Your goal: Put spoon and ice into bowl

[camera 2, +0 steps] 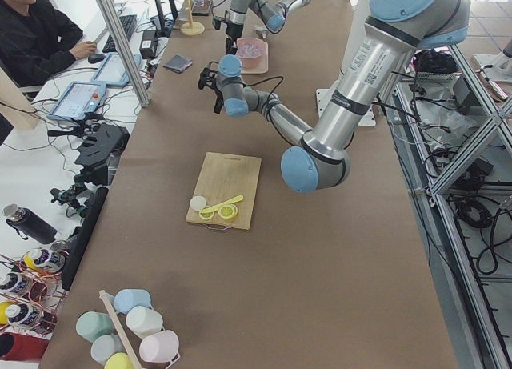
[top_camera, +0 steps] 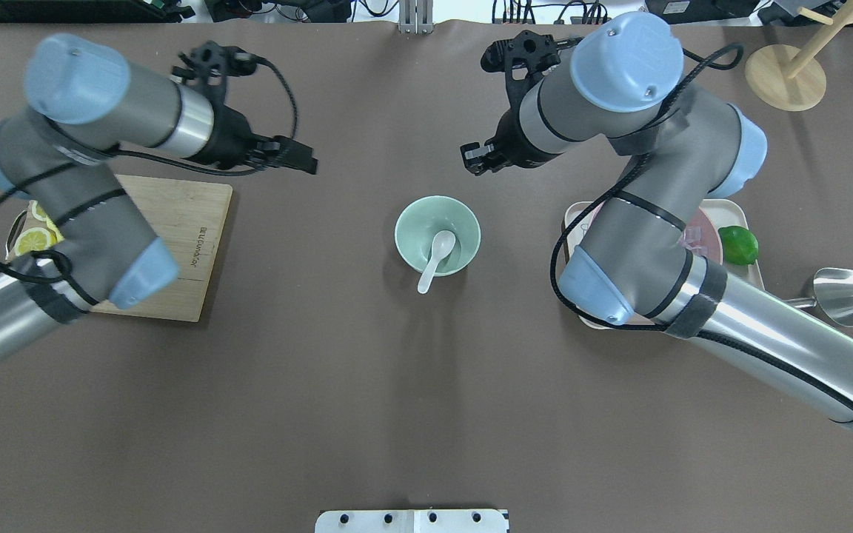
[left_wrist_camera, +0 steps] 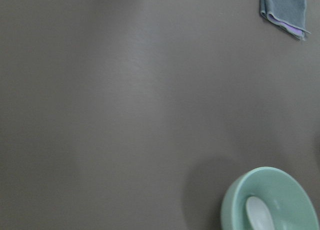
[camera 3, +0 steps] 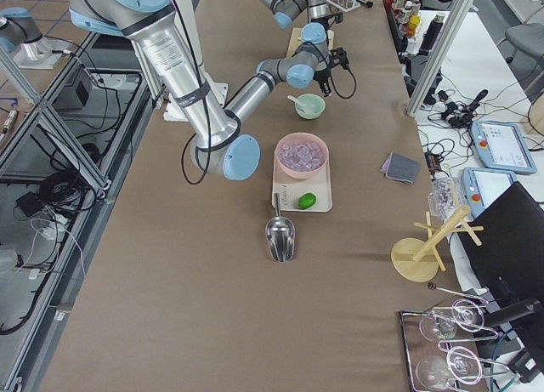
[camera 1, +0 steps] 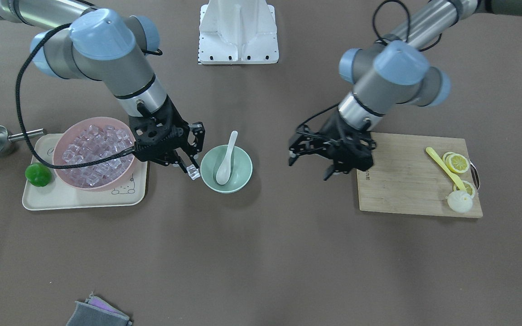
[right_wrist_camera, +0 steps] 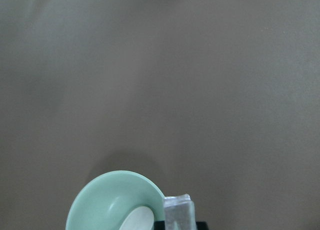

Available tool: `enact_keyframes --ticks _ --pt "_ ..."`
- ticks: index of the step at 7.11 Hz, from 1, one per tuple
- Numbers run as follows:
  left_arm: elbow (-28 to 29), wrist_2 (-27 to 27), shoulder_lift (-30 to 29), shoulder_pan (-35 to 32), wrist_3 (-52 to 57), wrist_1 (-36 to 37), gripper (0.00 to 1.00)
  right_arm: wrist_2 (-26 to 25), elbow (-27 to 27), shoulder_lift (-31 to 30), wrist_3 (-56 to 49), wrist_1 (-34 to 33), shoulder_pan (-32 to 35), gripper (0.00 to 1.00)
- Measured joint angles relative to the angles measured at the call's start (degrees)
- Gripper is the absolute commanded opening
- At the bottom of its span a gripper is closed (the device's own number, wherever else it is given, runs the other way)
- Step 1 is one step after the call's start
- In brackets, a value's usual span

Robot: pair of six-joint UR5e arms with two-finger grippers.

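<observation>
I am holding the ice (camera 1: pixel 193 172) pinched in my right tool (camera 1: pixel 190 168), just outside the bowl (camera 1: pixel 243 172) rim, left tool (camera 1: pixel 309 166) hanging wide.

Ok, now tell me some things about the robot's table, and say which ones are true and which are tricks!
1. The white spoon lies in the green bowl. True.
2. The right hand is empty. False: it pinches an ice cube, just outside the green bowl's rim.
3. The pink bowl is heaped with ice. True.
4. The lemon slices sit on the tray. False: they lie on the wooden board.
5. The left hand is open and holds nothing. True.
</observation>
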Motion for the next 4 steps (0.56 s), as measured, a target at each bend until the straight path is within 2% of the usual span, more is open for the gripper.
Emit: enact_keyframes --ticks 1,3,4 --pt "-1.96 -2.48 4.51 -3.57 2.33 -1.49 0.98 -2.22 -2.45 1.09 1.34 2.01 -1.96 0.0" --pt "-3.26 -3.68 8.74 -6.75 3.17 -4.31 0.98 -5.04 -4.8 1.58 5.5 4.44 -6.29 0.82" --pt "-3.17 -3.55 9.29 -7.24 3.35 -4.69 0.98 -5.4 -5.02 1.52 6.45 4.24 -8.02 0.99"
